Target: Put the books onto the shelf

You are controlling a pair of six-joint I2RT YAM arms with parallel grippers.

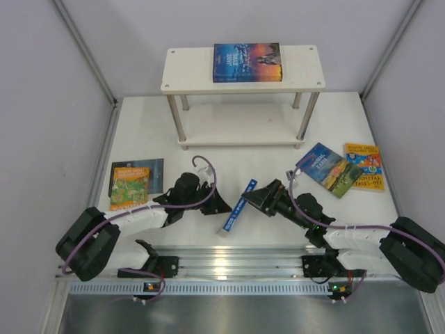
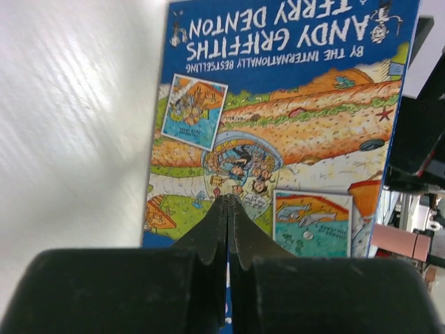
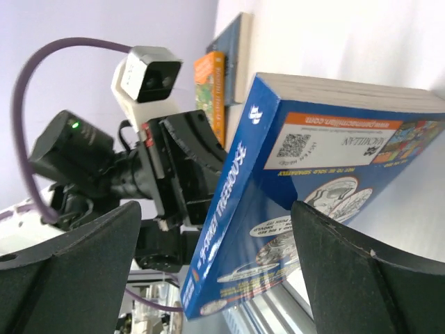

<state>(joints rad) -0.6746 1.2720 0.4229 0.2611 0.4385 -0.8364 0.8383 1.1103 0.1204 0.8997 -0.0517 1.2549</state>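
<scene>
Blue book (image 2: 278, 125), centre, on edge. Cover: "ANDY GRIFFITHS", "TERRY DENTON"; back: "MACMILLAN". Left gripper (image 2: 228, 202) pressed together against cover; right gripper (image 3: 217, 209) spread at spine.

Blue book (image 2: 278, 139) cropped at top edge, dark book (image 1: 156, 174) half covered

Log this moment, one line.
left fingers: shut, tips at blue book cover | right fingers: open, blue book between them | shelf: sunset book on top
</scene>
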